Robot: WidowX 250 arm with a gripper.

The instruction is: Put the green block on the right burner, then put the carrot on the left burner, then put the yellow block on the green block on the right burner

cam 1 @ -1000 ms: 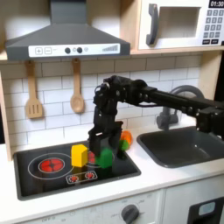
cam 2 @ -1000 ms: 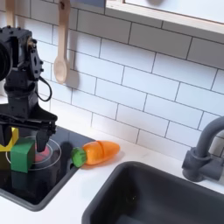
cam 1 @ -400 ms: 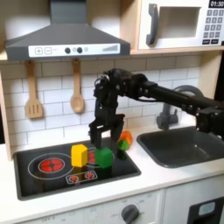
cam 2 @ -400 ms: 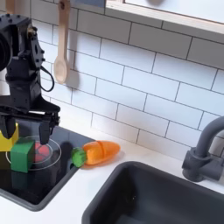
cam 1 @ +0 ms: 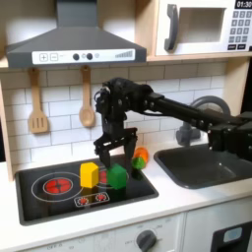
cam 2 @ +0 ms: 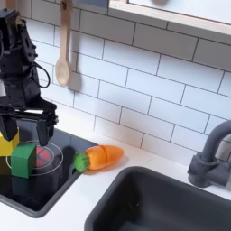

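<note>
In both exterior views the green block (cam 1: 118, 177) (cam 2: 23, 160) rests on the right burner (cam 1: 131, 176) (cam 2: 47, 159) of the black hob (cam 1: 39, 200). My gripper (cam 1: 115, 149) (cam 2: 24, 128) hangs open just above the block, its fingers spread and holding nothing. Just left of the green block in the first exterior view is the yellow block (cam 1: 90, 175) (cam 2: 6, 144), which stands between the two burners. The carrot (cam 1: 141, 156) (cam 2: 101, 157) lies at the hob's right edge, partly on the counter. The left burner (cam 1: 57, 184) is bare.
A sink (cam 1: 205, 162) (cam 2: 171, 203) with a grey faucet (cam 2: 209, 158) lies right of the hob. A wooden spatula (cam 1: 38, 103) and spoon (cam 1: 87, 98) (cam 2: 62, 54) hang on the tiled wall. Hob knobs (cam 1: 92, 200) sit near the front edge.
My gripper has risen off the green block, staying open. The green block stays on the burner; the yellow block and carrot have not moved.
</note>
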